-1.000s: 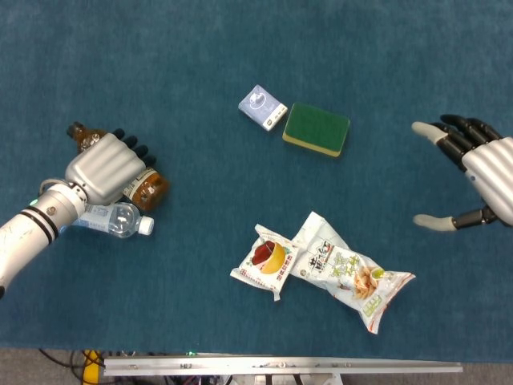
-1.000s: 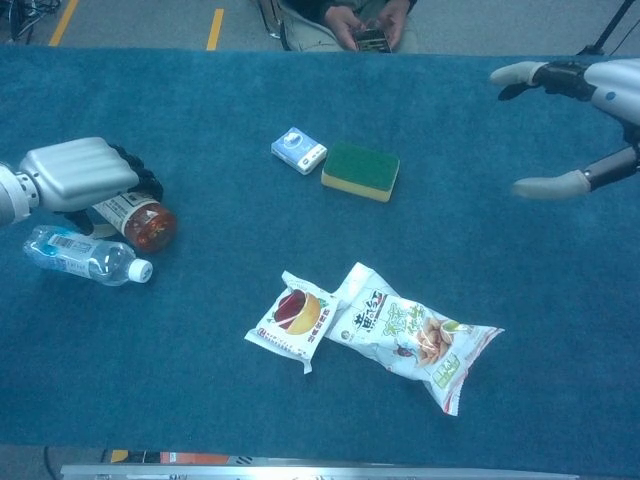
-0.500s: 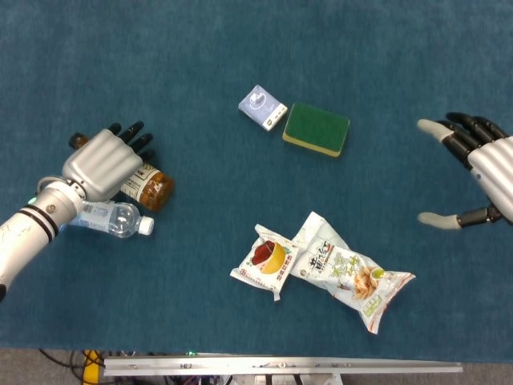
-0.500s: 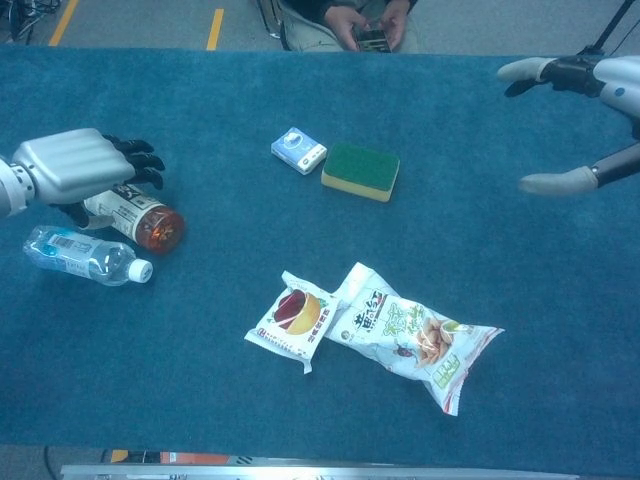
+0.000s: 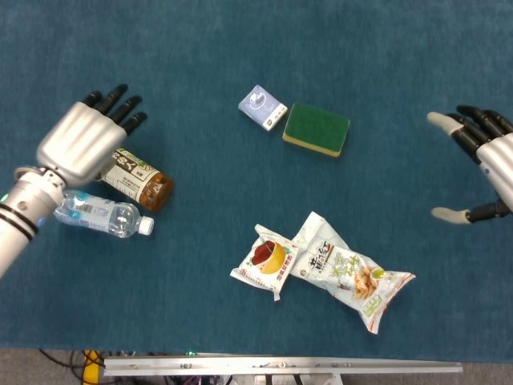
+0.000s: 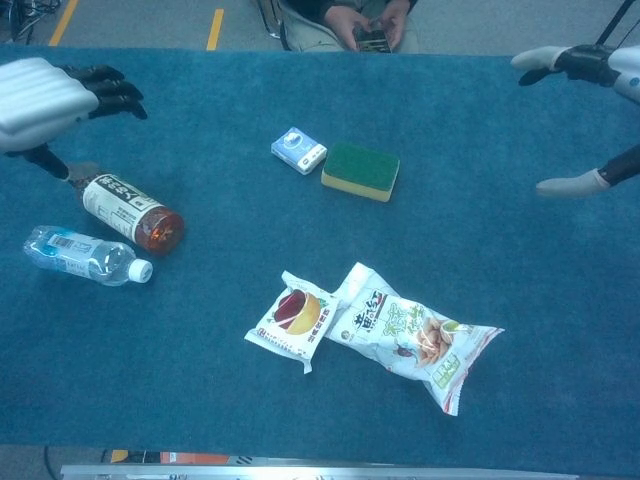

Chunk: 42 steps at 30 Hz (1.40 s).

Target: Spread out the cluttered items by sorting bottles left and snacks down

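A brown tea bottle (image 5: 138, 180) (image 6: 127, 209) lies on its side at the left of the blue cloth, with a clear water bottle (image 5: 103, 216) (image 6: 87, 255) lying just in front of it. My left hand (image 5: 82, 143) (image 6: 55, 96) hovers above them, fingers spread, holding nothing. Two snack bags lie low in the middle: a small one with fruit (image 5: 266, 261) (image 6: 291, 319) and a longer white one (image 5: 351, 271) (image 6: 410, 336) touching it. My right hand (image 5: 484, 167) (image 6: 592, 105) is open at the far right edge.
A small blue-and-white box (image 5: 263, 107) (image 6: 298, 150) and a green-and-yellow sponge (image 5: 317, 129) (image 6: 360, 170) lie side by side at the centre back. A person's hands (image 6: 368, 22) hold a device beyond the table's far edge.
My left hand let go of the brown bottle and rose up and away, its fingers now spread. The bottle stays lying on the cloth. My right hand drifted slightly right.
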Tool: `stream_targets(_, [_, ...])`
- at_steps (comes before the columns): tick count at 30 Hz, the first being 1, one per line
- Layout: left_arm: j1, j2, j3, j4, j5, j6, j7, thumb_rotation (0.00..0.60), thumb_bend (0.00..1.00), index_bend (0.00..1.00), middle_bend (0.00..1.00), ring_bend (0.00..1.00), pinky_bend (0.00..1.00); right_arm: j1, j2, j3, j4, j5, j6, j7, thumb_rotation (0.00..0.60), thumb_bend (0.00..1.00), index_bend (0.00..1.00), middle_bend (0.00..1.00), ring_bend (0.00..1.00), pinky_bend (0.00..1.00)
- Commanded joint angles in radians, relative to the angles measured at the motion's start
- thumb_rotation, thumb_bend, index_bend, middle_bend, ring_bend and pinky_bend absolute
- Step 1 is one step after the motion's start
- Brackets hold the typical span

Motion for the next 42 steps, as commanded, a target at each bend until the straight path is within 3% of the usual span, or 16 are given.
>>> stream_targets(1, [0.045, 0.037, -0.024, -0.05, -0.007, 0.076, -0.027, 0.6, 0.3, 0.16, 0.11, 0.04, 0.23, -0.009, 0.005, 0.0, 0.003, 0.008, 0.008, 0.003, 0.505, 0.07, 0.0, 0.18, 0.09, 0.15])
stream_targets(5, [0.111, 0.051, -0.038, -0.085, -0.025, 0.184, -0.038, 0.6, 0.3, 0.16, 0.11, 0.04, 0.23, -0.035, 0.003, 0.007, 0.018, 0.024, 0.056, -0.003, 0.597, 0.07, 0.0, 0.19, 0.09, 0.17])
stream_targets(13, [0.24, 0.077, -0.027, -0.14, -0.026, 0.348, -0.07, 0.6, 0.3, 0.16, 0.12, 0.04, 0.23, -0.109, -0.029, 0.0, 0.05, 0.05, 0.169, -0.058, 0.6, 0.07, 0.0, 0.2, 0.09, 0.17])
stream_targets(23, [0.408, 0.073, 0.008, -0.173, 0.03, 0.544, -0.143, 0.6, 0.3, 0.16, 0.12, 0.05, 0.23, -0.222, -0.065, -0.037, 0.091, -0.002, 0.31, -0.076, 0.6, 0.11, 0.0, 0.21, 0.09, 0.17])
stream_targets(33, [0.557, 0.063, 0.064, -0.184, 0.039, 0.647, -0.143, 0.6, 0.3, 0.16, 0.12, 0.05, 0.23, -0.314, -0.103, -0.087, 0.143, -0.117, 0.412, -0.062, 0.6, 0.11, 0.0, 0.22, 0.1, 0.17])
stream_targets(42, [0.607, 0.055, 0.082, -0.183, 0.081, 0.654, -0.128, 0.6, 0.3, 0.16, 0.12, 0.05, 0.23, -0.333, -0.128, -0.098, 0.176, -0.127, 0.388, -0.026, 0.6, 0.11, 0.0, 0.23, 0.1, 0.17])
